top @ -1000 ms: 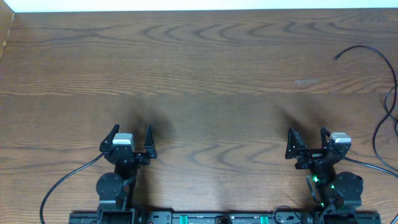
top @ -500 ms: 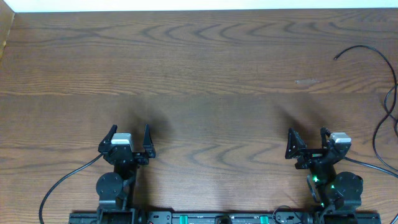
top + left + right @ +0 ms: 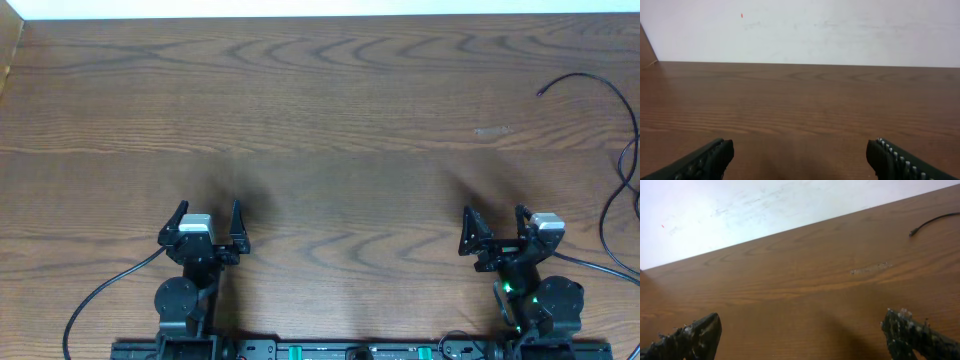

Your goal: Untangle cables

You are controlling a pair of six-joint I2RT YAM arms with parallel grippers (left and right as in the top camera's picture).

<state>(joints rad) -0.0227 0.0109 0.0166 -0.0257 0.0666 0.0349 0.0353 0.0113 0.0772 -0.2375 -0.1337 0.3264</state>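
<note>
1. Pincer on my left, the left gripper [image 3: 210,209], sits near the table's [image 3: 330,120] front edge with its jaws spread wide and empty.
2. I see the right gripper [image 3: 493,213] equally wide apart and empty.
3. One black cable [image 3: 590,76] curls at the far right edge, well apart from both grippers.

Even soft light, faint blurry shadows on the table [image 3: 330,120], wall [image 3: 840,30] glaring white

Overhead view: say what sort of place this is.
Likely a robot lab bench: a wood table, left gripper and right gripper at its near edge, a white wall, a loose black cable.
</note>
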